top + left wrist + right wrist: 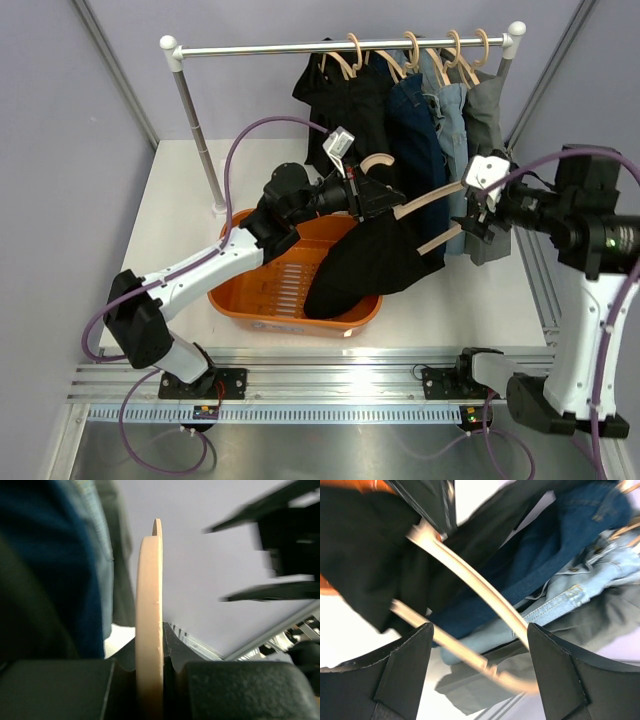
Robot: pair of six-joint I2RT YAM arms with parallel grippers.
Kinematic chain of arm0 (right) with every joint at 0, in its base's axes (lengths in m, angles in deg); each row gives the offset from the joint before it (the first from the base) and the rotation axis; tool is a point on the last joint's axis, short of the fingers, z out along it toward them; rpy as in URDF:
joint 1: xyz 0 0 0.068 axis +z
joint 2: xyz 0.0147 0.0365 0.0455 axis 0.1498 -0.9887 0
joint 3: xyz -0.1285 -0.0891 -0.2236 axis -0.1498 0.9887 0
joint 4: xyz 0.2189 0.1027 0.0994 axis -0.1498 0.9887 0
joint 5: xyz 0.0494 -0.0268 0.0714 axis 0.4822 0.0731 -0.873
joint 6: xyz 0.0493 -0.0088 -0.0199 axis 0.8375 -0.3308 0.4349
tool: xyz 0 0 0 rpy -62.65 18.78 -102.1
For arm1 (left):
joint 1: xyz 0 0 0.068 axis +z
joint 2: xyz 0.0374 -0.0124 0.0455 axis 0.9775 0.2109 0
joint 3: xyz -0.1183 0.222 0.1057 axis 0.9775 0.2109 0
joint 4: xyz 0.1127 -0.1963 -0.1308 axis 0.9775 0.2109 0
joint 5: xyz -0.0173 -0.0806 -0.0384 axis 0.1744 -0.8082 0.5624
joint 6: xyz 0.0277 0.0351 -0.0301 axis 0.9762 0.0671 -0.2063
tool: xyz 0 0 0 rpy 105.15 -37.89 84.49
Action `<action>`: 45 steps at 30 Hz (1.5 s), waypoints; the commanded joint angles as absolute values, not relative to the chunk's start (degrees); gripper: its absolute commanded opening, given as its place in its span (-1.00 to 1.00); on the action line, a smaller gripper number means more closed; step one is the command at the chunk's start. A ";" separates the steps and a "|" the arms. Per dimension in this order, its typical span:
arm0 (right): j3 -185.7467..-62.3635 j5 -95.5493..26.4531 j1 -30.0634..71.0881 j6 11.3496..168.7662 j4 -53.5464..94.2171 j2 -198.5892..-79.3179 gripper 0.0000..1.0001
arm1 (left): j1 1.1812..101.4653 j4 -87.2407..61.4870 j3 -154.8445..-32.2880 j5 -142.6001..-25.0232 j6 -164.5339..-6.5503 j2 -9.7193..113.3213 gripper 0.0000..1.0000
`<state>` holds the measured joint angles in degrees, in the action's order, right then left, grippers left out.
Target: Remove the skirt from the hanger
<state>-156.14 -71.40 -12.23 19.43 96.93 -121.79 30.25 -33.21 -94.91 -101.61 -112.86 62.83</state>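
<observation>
A clothes rack (340,46) of dark and denim garments stands at the back, with an orange basket (262,300) before it. The black skirt (370,260) slants down-left from the wooden hanger (430,200), its hem in the basket. The left gripper (372,195) clamps the hanger near its hook. The right gripper (468,215) has its jaws wide apart at the hanger's far end.
</observation>
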 commanded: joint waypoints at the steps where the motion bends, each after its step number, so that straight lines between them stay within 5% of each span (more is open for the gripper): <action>1: -155.12 -69.19 -10.64 7.69 105.96 -125.90 0.66 | 29.40 -36.44 -101.02 -106.57 -112.63 62.79 -1.00; 15: -149.41 -59.60 1.14 3.00 96.21 -123.09 0.63 | 26.41 -33.45 -112.53 -111.14 -115.53 68.94 -1.00; 18: -148.79 -59.69 1.32 2.39 96.29 -122.39 0.37 | 25.79 -32.92 -115.96 -111.23 -116.06 71.22 -1.00; 23: -145.81 -55.92 1.23 3.00 92.61 -119.32 -0.40 | 25.18 -31.87 -121.76 -110.62 -116.67 74.74 -1.00; 26: -143.70 -52.67 1.23 3.00 90.15 -116.77 -0.63 | 24.74 -31.78 -125.19 -110.53 -117.38 77.11 -1.00; 35: -139.04 -45.98 -4.29 0.02 90.66 -110.26 -0.90 | 24.21 -33.63 -128.27 -110.00 -118.53 80.46 -1.00; 45: -136.40 -48.00 -11.34 -1.93 93.22 -106.83 -1.00 | 26.14 -25.02 -130.38 -109.21 -110.79 78.44 -0.53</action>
<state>-136.60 -53.17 -9.67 -1.97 91.38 -108.37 22.80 -24.55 -126.34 -111.36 -113.75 82.41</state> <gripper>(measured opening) 0.270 0.214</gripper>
